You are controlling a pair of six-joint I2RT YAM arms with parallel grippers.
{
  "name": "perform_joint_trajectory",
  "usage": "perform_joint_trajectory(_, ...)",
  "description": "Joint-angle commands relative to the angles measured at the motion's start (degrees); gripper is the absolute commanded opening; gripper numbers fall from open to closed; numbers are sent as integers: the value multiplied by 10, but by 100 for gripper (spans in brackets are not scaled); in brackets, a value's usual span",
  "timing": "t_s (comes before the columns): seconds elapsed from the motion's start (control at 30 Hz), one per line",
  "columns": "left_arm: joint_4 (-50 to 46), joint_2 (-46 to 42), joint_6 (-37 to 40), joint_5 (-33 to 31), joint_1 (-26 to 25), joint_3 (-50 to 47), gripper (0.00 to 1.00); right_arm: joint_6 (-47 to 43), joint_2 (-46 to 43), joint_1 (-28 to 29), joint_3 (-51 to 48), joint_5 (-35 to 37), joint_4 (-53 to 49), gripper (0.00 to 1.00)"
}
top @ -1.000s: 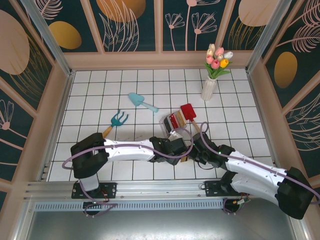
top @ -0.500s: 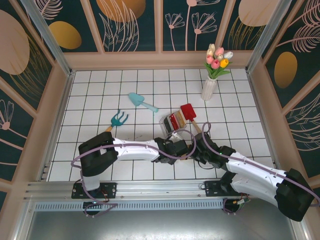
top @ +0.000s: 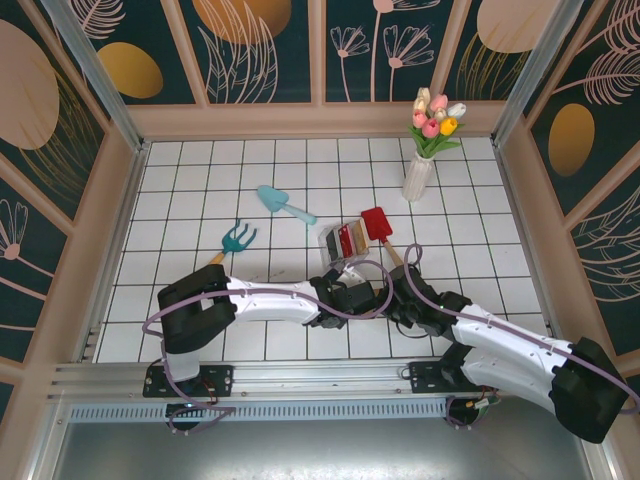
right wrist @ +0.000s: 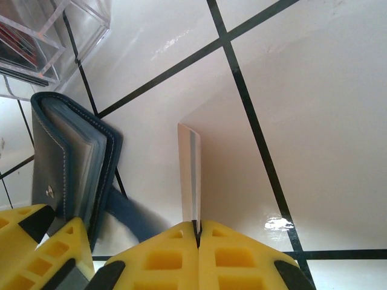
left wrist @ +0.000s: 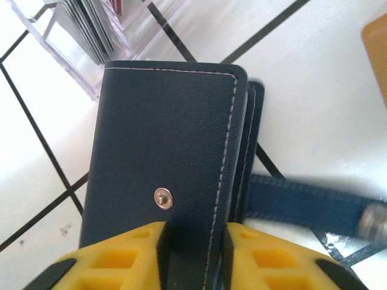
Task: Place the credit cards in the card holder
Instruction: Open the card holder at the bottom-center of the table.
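The navy card holder (left wrist: pixel 163 139) lies folded on the white tiles, its snap stud facing up and its strap (left wrist: pixel 314 202) trailing to the right. My left gripper (left wrist: pixel 193 232) is shut on the card holder's top cover near the stitched edge. In the right wrist view the card holder (right wrist: pixel 72 163) sits at the left, its inner sleeves showing. My right gripper (right wrist: pixel 198 226) is shut on a thin pale credit card (right wrist: pixel 190 175), held edge-on just right of the holder. From above, the two grippers (top: pixel 362 297) (top: pixel 392 297) meet near the front middle.
A clear slotted rack (top: pixel 342 240) with more cards stands just beyond the holder. A red toy shovel (top: pixel 377 225) lies beside it. A blue trowel (top: pixel 285 205) and a teal rake (top: pixel 235 240) lie to the left. A vase of tulips (top: pixel 420 175) stands at the back right.
The left arm has shifted right toward the right gripper, and its jaws are closing onto the card holder's cover. The right gripper still holds its card in place.
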Motion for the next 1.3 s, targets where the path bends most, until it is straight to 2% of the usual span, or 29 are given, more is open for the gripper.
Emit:
perform_joint_trajectory(0.0, -22, -23, -5, -26, 1, 11, 24, -6, 4, -5, -9, 14, -42, 0)
perform_joint_trajectory(0.2, -23, -26, -3, -28, 1, 14, 16, -9, 6, -6, -3, 13, -39, 0)
perform_joint_trajectory(0.33, -33, -24, -4, -40, 1, 17, 0, -19, 3, -6, 14, 8, -30, 0)
perform_joint_trajectory(0.47, -37, -30, -8, -44, 1, 20, 0, -34, 3, -6, 39, 7, -19, 0)
perform_joint_trajectory(0.67, -37, -61, -31, -3, 6, 36, 0, -50, 1, -6, 88, 24, -49, 0)
perform_joint_trajectory(1.0, 7, -155, -141, 145, 91, -11, 0, -69, -21, -6, 173, 77, -137, 0)
perform_joint_trajectory(1.2, 105, -216, -242, 236, 124, -112, 0, -94, 7, -3, 190, 10, -86, 0)
perform_joint_trajectory(1.27, 152, -241, -287, 264, 130, -162, 0, -96, 19, 3, 189, 7, -69, 0)
